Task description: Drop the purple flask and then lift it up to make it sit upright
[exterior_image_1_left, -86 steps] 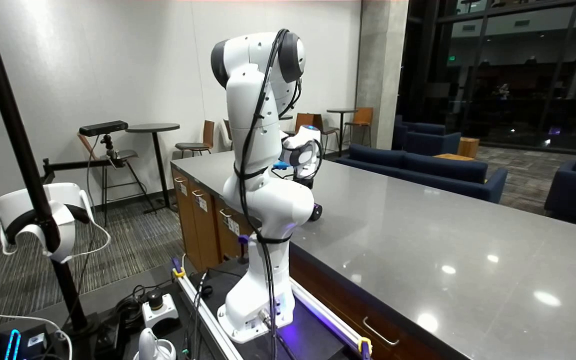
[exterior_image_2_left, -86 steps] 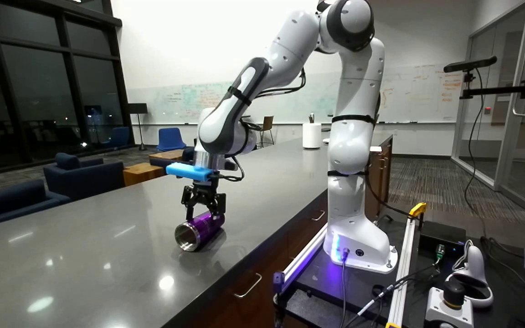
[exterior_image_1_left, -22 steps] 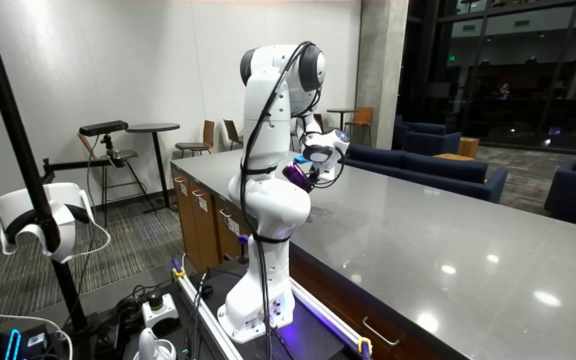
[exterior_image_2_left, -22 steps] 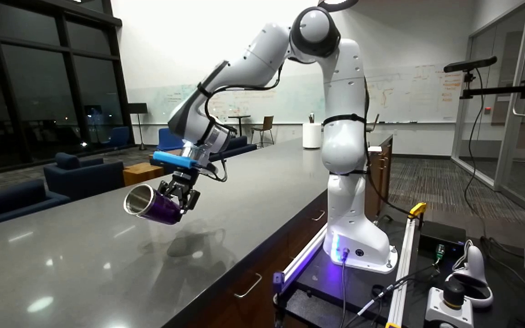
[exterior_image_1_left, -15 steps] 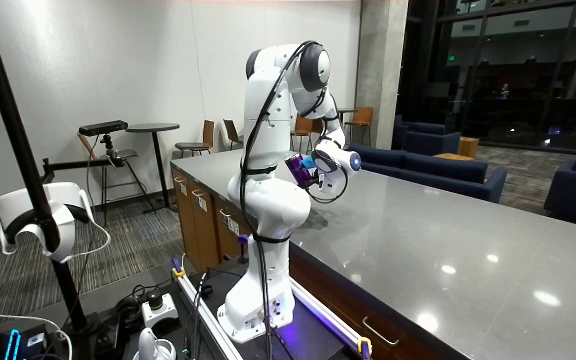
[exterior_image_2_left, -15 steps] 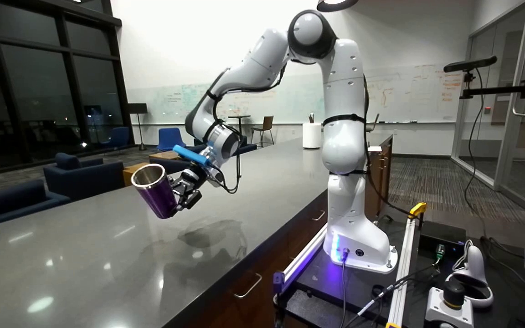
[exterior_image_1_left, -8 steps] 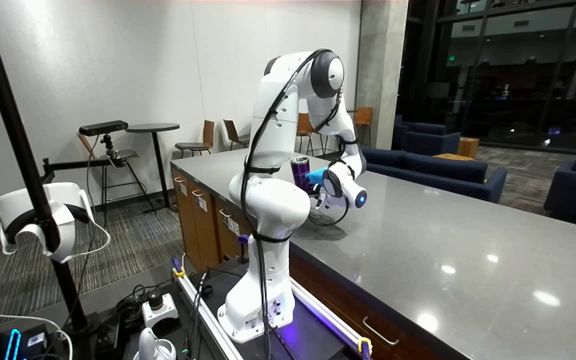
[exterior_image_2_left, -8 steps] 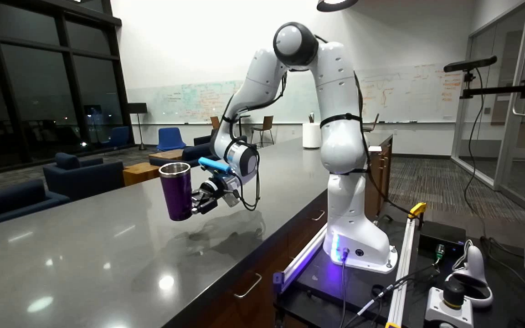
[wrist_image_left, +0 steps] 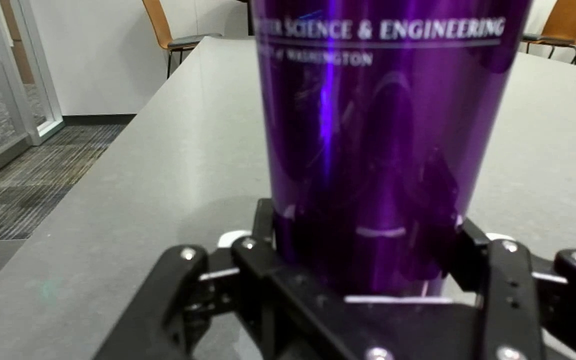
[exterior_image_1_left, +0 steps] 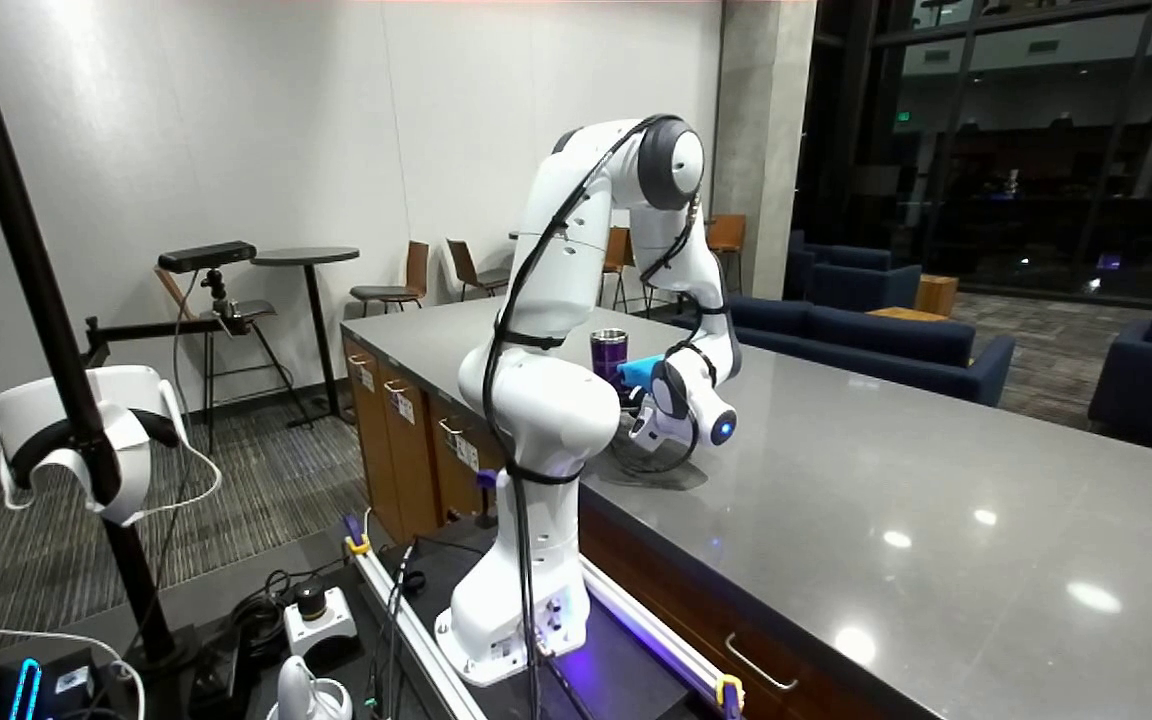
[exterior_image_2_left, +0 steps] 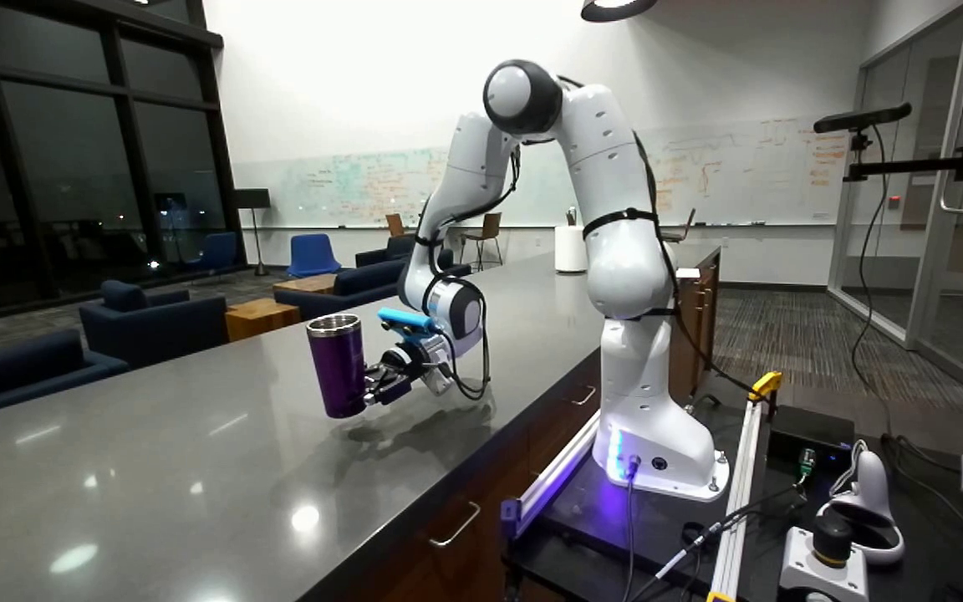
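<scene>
In the wrist view, the purple flask (wrist_image_left: 383, 125) fills the middle, its top cut off by the upper edge. Pale lettering crosses it — "SCIENCE & ENGINEERING" above a line, "WASHINGTON" beneath. The black gripper (wrist_image_left: 365, 237) pinches it low down, one jaw pressed to each side. Around and behind it spreads the grey counter (wrist_image_left: 193, 125); a chair (wrist_image_left: 158, 22) stands past the far end, and striped carpet (wrist_image_left: 43, 185) shows at the left.

In an exterior view, the flask is held nearly upright at the counter, silvery rim uppermost and mouth uncovered. The gripper reaches in from the side, near the base; whether that base touches the counter cannot be told. A blue bar (exterior_image_2_left: 406, 318) sits just above the gripper, and the white arm (exterior_image_2_left: 615, 251) arches up and over. Well apart, farther along the counter, stands a white canister (exterior_image_2_left: 570, 249), with a whiteboard (exterior_image_2_left: 323, 188) on the wall behind.

In an exterior view, the flask appears just beside the arm's lower part, rim facing up, with the blue bar near it. The jaws are mostly hidden there — the wrist end of the arm is in front. A dark blue sofa (exterior_image_1_left: 836, 345) stands beyond the counter, and a round table (exterior_image_1_left: 305, 256) near the wall.
</scene>
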`<action>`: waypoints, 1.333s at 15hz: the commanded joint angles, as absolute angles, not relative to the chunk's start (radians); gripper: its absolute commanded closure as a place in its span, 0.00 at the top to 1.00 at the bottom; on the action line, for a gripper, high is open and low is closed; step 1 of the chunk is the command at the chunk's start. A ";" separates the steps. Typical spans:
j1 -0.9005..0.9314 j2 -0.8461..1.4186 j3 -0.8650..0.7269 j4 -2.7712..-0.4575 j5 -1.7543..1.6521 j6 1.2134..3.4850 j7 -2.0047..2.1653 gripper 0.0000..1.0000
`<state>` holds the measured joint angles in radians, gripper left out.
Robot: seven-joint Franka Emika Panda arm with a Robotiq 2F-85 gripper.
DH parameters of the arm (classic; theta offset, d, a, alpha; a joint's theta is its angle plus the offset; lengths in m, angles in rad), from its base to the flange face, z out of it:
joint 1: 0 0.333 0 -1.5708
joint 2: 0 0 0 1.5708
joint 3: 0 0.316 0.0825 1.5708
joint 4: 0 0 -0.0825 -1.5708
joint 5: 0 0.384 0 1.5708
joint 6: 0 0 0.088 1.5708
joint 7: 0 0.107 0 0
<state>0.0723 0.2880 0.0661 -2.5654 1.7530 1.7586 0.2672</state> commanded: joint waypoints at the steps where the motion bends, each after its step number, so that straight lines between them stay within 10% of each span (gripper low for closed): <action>1: 0.072 0.286 0.052 -2.570 1.768 1.740 0.280 0.53; 10: 0.075 0.298 0.047 -2.568 1.762 1.750 0.295 0.53; 11: 0.080 0.309 0.048 -2.563 1.752 1.755 0.280 0.78; 20: 0.080 0.311 0.048 -2.563 1.752 1.755 0.280 0.78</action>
<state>0.0723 0.3097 0.0573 -2.5643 1.7530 1.7591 0.2797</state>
